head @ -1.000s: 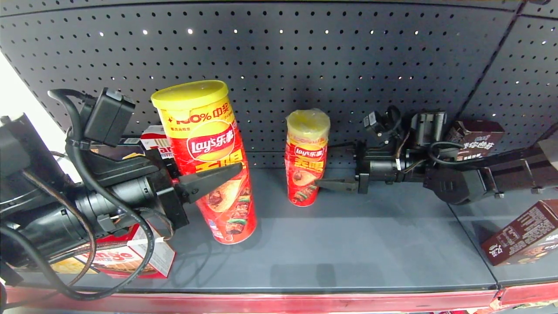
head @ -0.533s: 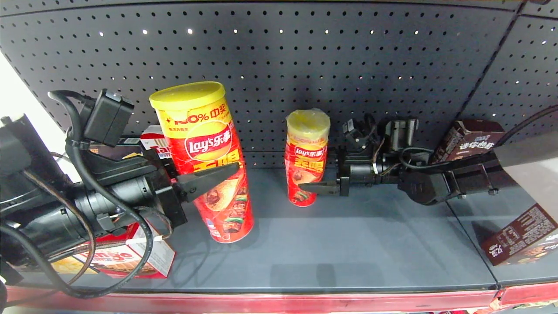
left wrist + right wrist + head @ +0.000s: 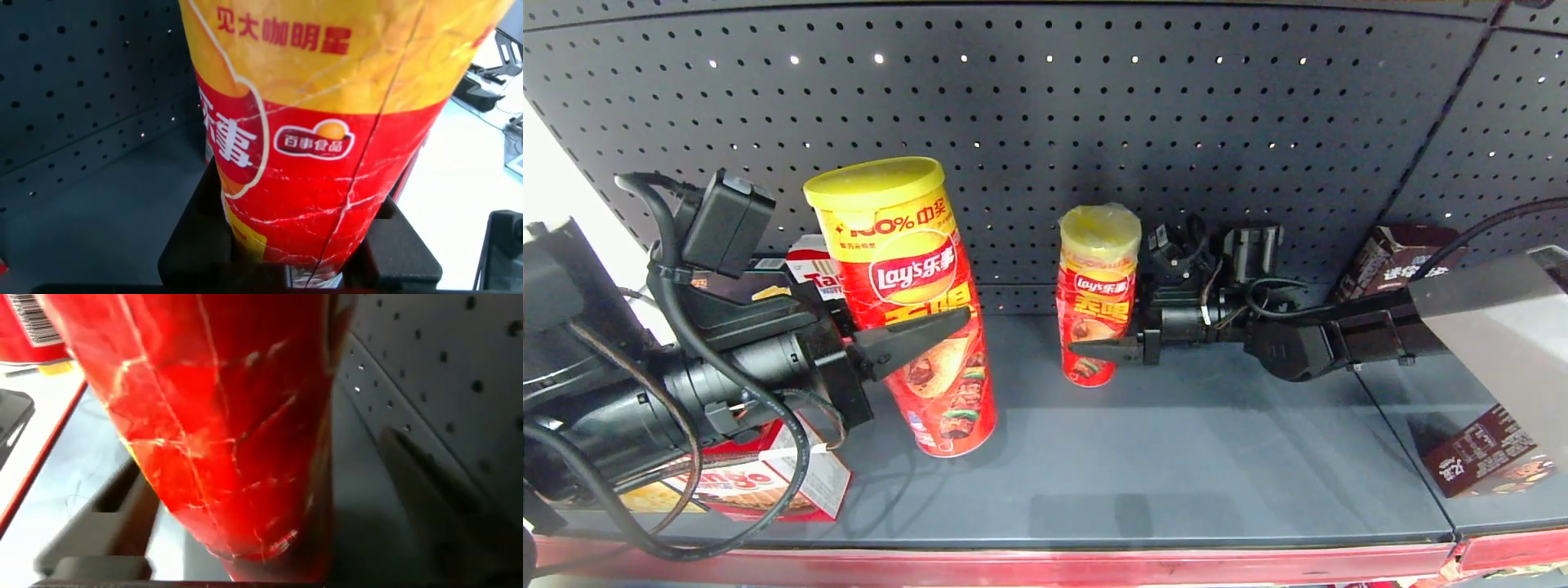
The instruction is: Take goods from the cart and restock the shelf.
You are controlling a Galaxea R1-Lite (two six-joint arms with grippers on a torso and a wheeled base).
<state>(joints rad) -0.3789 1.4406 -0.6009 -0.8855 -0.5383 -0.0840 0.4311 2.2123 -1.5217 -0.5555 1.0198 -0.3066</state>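
A tall red chips can with a yellow lid [image 3: 907, 278] is held slightly tilted above the grey shelf [image 3: 1176, 457] at centre left. My left gripper [image 3: 923, 322] is shut on its middle, with one finger [image 3: 915, 336] crossing its front. The left wrist view has the same can [image 3: 319, 139] filling the space between the jaws of the left gripper [image 3: 294, 245]. A smaller red chips can [image 3: 1097, 294] stands upright near the pegboard. My right gripper [image 3: 1094, 336] straddles its lower half, open, fingers on either side. In the right wrist view the small can [image 3: 229, 433] sits between the fingers [image 3: 425, 482].
A red and white biscuit box [image 3: 760, 482] lies at the front left under my left arm, and another box [image 3: 809, 265] stands behind the tall can. Brown boxes [image 3: 1401, 253] [image 3: 1478, 457] sit at the right. The pegboard wall [image 3: 1094, 106] closes the back; a red strip [image 3: 1045, 563] edges the front.
My right gripper has slid left along the shelf until its fingers reach around the small can. The tall can in the left gripper has dropped and shifted only slightly.
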